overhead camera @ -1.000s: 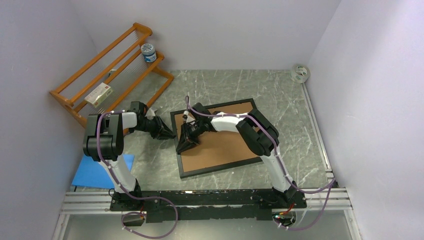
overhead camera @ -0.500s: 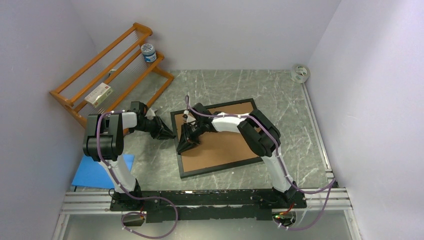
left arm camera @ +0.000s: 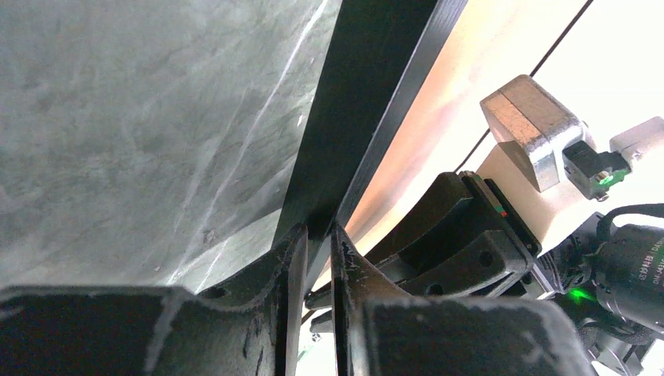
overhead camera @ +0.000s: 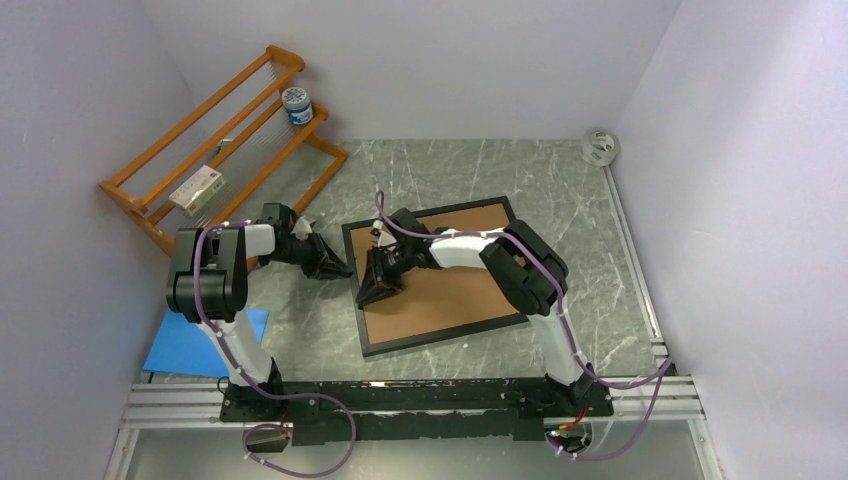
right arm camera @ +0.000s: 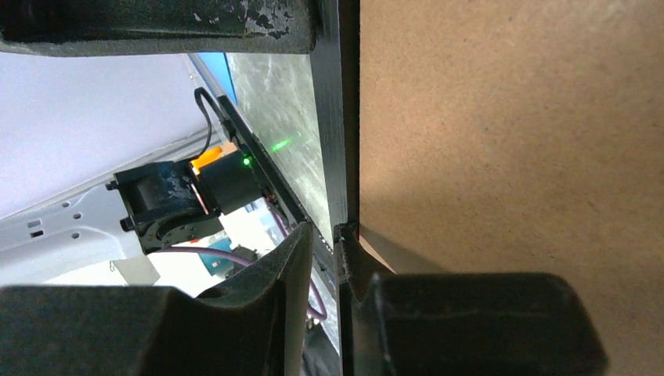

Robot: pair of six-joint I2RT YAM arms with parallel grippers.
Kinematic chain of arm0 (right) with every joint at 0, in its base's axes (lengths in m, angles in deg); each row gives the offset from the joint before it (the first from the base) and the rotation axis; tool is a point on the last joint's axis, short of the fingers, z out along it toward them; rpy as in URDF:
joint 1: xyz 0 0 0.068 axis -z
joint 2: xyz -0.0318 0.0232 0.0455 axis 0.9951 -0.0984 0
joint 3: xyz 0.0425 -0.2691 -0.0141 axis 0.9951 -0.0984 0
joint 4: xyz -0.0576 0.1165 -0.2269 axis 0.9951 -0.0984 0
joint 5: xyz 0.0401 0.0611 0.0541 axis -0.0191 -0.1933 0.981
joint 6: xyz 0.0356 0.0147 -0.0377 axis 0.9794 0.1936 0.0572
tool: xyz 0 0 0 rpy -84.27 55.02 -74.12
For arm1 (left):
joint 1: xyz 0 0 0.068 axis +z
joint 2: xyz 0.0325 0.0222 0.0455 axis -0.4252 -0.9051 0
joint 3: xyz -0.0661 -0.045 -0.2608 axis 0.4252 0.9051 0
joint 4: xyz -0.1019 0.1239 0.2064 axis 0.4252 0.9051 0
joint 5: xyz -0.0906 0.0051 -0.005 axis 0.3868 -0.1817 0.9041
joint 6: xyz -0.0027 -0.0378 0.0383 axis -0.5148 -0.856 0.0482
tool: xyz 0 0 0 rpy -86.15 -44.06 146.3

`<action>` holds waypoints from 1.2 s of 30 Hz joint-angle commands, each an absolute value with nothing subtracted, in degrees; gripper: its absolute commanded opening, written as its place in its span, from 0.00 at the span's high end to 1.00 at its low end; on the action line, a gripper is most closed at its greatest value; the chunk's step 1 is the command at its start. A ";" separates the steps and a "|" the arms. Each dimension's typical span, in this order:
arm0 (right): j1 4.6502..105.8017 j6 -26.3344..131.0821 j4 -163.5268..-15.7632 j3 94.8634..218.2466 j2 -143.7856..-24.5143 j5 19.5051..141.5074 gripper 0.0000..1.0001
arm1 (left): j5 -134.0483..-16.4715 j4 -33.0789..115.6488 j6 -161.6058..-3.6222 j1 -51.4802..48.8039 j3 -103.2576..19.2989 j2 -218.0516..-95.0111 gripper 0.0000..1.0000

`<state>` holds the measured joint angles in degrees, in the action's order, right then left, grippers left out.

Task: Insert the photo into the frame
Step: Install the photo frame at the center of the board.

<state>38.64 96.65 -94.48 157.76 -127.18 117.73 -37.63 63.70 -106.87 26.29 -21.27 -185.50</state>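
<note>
The black frame (overhead camera: 445, 335) lies flat on the grey table, its opening filled by a brown backing board (overhead camera: 450, 285). The photo is hidden. My left gripper (overhead camera: 340, 268) meets the frame's left rail near the far-left corner. In the left wrist view its jaws (left arm camera: 317, 235) stand narrowly apart, shut on the black rail (left arm camera: 352, 94). My right gripper (overhead camera: 368, 297) sits lower on the same rail. In the right wrist view it (right arm camera: 325, 235) straddles the rail (right arm camera: 335, 117), one finger on the board (right arm camera: 509, 141) side and one outside.
An orange wooden rack (overhead camera: 215, 140) leans at the back left with a small jar (overhead camera: 297, 104) and a flat box (overhead camera: 197, 187) on it. A blue sheet (overhead camera: 195, 345) lies by the left arm's base. A tape roll (overhead camera: 600, 146) sits in the far-right corner. Walls close in on three sides.
The right gripper and the frame have shifted slightly to the right together. The left arm has stayed where it was.
</note>
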 commanded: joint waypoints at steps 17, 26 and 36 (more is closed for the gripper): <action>41.94 83.61 -115.29 154.92 -130.53 90.49 0.77 | -47.88 70.70 -104.88 25.60 -22.05 -186.86 0.79; 43.09 81.02 -116.24 159.05 -116.95 84.26 0.72 | -44.04 68.71 -105.13 25.60 -22.79 -185.17 0.66; 58.78 76.18 -122.57 160.56 -101.38 70.46 0.47 | -39.78 67.15 -106.45 25.60 -25.05 -183.55 0.48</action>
